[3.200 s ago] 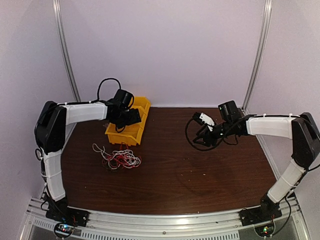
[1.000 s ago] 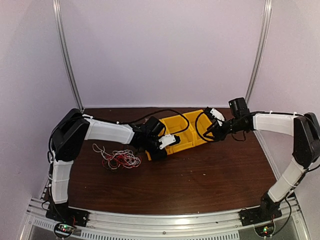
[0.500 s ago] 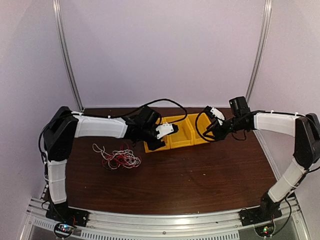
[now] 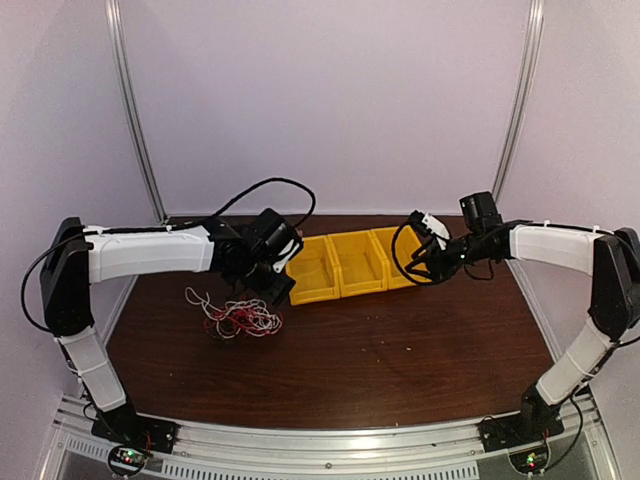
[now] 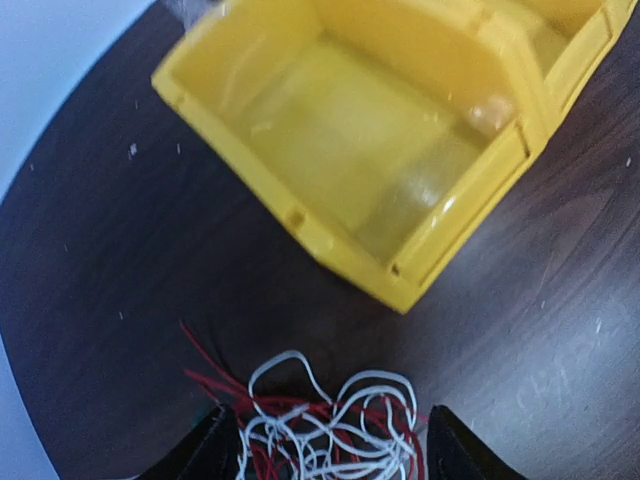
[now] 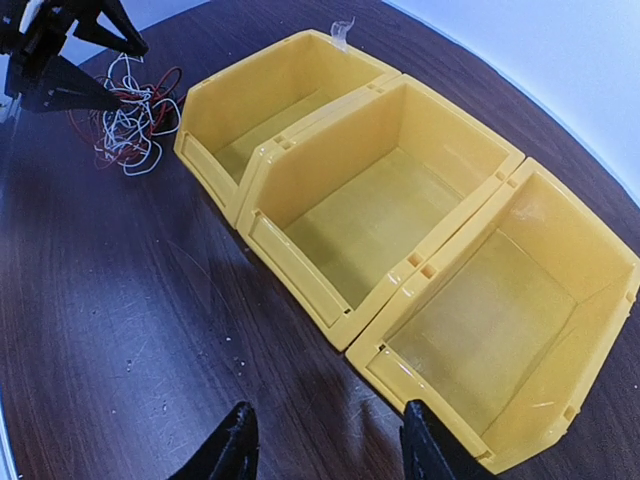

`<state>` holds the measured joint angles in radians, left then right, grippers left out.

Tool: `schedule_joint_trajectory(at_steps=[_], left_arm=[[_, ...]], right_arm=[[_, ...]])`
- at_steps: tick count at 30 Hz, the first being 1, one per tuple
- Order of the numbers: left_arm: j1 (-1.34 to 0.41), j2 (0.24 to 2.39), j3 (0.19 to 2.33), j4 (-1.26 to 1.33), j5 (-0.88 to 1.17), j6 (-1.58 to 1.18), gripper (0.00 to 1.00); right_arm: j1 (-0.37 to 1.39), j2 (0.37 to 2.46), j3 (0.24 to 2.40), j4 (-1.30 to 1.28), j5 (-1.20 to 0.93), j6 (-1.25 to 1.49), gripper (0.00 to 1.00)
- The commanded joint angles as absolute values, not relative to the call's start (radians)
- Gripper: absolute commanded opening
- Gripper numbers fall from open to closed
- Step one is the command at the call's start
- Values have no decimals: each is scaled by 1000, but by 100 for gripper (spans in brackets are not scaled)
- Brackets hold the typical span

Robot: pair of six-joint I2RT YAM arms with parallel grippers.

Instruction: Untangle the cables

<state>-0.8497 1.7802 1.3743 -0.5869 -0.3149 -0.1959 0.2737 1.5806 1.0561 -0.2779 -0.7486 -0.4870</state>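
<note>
The cables [image 4: 237,317] are a small tangle of white and red thin wires on the dark table, left of centre; they also show in the left wrist view [image 5: 330,430] and far off in the right wrist view [image 6: 125,115]. My left gripper [image 4: 278,283] is open and empty, just above and behind the tangle, its fingertips [image 5: 215,450] on either side of it. My right gripper [image 4: 425,262] is open and empty, over the table by the right end of the yellow bins, its fingertips [image 6: 235,450] low in its view.
Three yellow open bins [image 4: 340,268] stand side by side in a row at the back centre, all empty; they also show in the right wrist view [image 6: 380,215]. One bin [image 5: 350,150] lies just beyond the tangle. Walls close the table at back and sides.
My left gripper has drawn back left from the bins to the tangle. The bin row now stands free of it. The right arm has barely moved.
</note>
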Motion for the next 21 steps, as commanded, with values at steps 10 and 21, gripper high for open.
schedule_joint_trajectory(at_steps=[10,21], left_arm=[[-549,1460,1014,-571,-19,-405,71],[-433,1541,903,-317,148,-351,62]], right_arm=[[602,1630,1139,-302,-687,-527,50],[924,1963,1492,-293,-591,-454,50]])
